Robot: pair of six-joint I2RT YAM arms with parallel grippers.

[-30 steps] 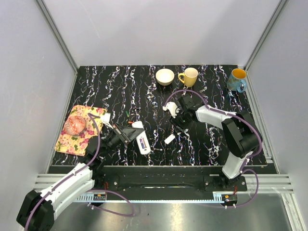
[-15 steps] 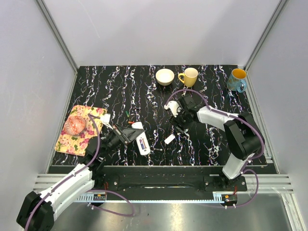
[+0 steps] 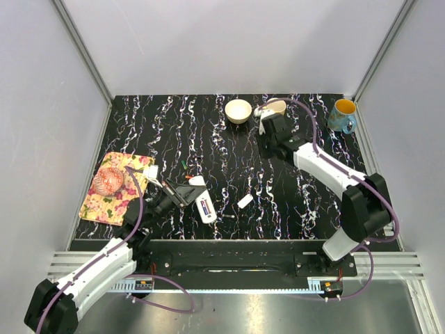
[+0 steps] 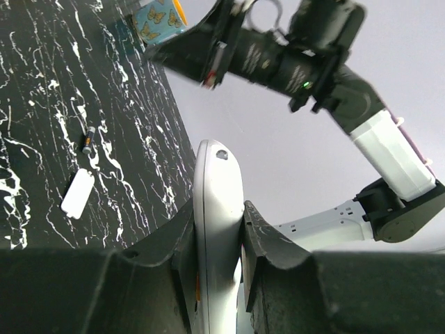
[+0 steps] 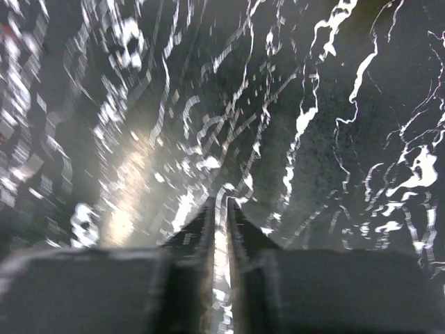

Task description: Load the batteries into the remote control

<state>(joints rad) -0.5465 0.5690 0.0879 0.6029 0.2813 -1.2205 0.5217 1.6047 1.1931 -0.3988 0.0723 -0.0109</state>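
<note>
Right tool [image 5: 220, 205] is swinging fast, its own view smeared into streaks. A second ago it was hovering low over the middle of the worktop [image 3: 306, 202], just beyond the small white cover piece [image 4: 76, 193]. Now it is riding high at the far side, close to the yellow mug [image 3: 274, 110] and the cream bowl [image 3: 238, 110]. Its fingers are sitting almost together, with only a bright sliver showing between them. In the left wrist view a reddish fleck is showing at its tip. That may be one of the batteries, but I cannot tell.

Left tool [image 4: 219, 209] is not shifting at all. It is staying clamped on the remote control [image 4: 217, 181], gripping the slim white bar by its long edges and holding it at the near left of the worktop, next to the floral cloth [image 3: 104, 188]. One battery [image 4: 87, 142] is lying loose near the cover piece, well apart from the remote.

For the task, the right arm is travelling away from the remote rather than toward it, so no loading is happening yet. If it is carrying a battery, it is probably lifting clear to line up an approach. If not, the loose battery is waiting to be fetched.
</note>
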